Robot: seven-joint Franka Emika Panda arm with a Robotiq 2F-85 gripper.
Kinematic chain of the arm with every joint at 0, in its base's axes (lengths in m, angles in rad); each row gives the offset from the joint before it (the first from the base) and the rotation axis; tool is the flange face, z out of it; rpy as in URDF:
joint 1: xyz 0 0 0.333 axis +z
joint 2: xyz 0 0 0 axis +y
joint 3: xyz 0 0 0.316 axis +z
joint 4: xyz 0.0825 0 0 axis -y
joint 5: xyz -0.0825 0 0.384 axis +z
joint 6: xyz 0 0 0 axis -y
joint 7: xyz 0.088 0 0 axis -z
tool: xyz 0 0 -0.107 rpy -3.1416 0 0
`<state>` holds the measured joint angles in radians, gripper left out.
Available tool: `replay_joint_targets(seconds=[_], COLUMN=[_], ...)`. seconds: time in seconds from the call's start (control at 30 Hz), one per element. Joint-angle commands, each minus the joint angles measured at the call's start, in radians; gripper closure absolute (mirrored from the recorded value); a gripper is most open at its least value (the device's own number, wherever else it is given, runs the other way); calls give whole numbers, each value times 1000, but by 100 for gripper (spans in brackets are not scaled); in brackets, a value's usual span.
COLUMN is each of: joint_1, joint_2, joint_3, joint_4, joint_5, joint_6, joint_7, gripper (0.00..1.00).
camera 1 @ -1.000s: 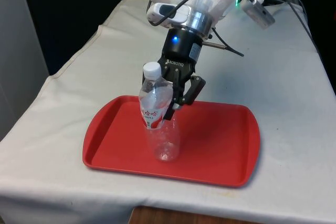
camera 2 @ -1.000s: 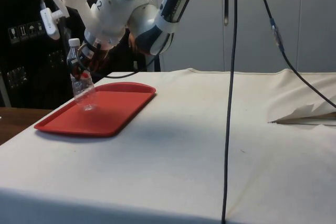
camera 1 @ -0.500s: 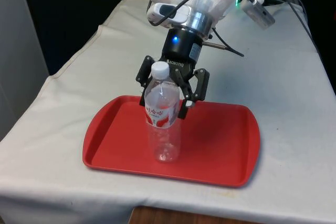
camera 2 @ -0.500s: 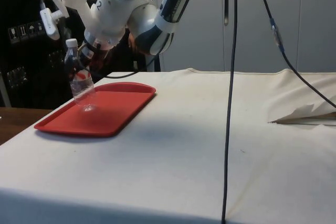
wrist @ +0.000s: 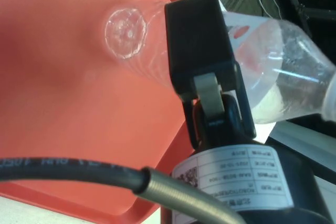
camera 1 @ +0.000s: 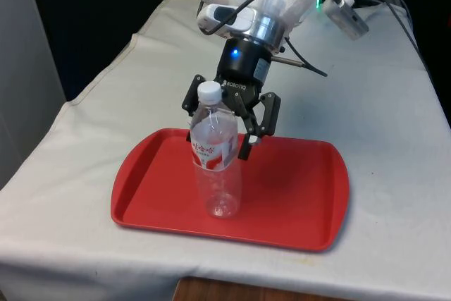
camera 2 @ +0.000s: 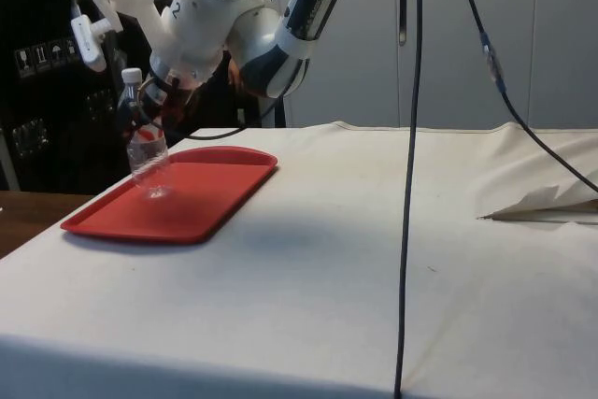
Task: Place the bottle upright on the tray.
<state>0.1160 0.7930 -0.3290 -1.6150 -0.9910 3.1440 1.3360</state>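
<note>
We found the hand [camera 1: 224,135] with its two black fingers [camera 1: 265,121] spread apart, one on each side of the bottle's upper half and neither pressing on it, as far as the front view let us judge. In the side view the hand [camera 2: 140,123] sat behind the bottle's shoulder, reaching down from the white arm [camera 2: 252,30] at a slant. In the wrist view one finger [wrist: 202,59] lay across the bottle's clear wall; whether it touched we could not tell.

The bottle [camera 1: 214,156] stood on its base on the tray, close to upright with a slight lean toward the front view's left. It was clear plastic with a white cap [camera 1: 209,91] and a white label bearing red marks [camera 1: 209,151]. The side view showed the bottle [camera 2: 145,147] the same way, cap uppermost, and the wrist view showed its ribbed round base [wrist: 125,29] resting on the red floor.

The tray [camera 1: 296,195] was red, with a raised rim and rounded corners. The bottle stood near its middle in the front view, leaving the 3 o'clock end bare. The tray lay on the surface [camera 1: 394,125], covered by a white cloth, near the front view's 6 o'clock edge.

A dark cable [camera 2: 408,175] hung in the side view's foreground.
</note>
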Motion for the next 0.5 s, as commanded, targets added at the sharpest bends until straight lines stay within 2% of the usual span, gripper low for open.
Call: replay_joint_targets(seconds=[0.0, 0.47], joint_1=[0, 0], joint_2=[-3, -42], joint_3=[0, 5], joint_4=[0, -4], joint_5=[1, 1], joint_6=[-2, -30], joint_7=[1, -1], gripper=[0, 0])
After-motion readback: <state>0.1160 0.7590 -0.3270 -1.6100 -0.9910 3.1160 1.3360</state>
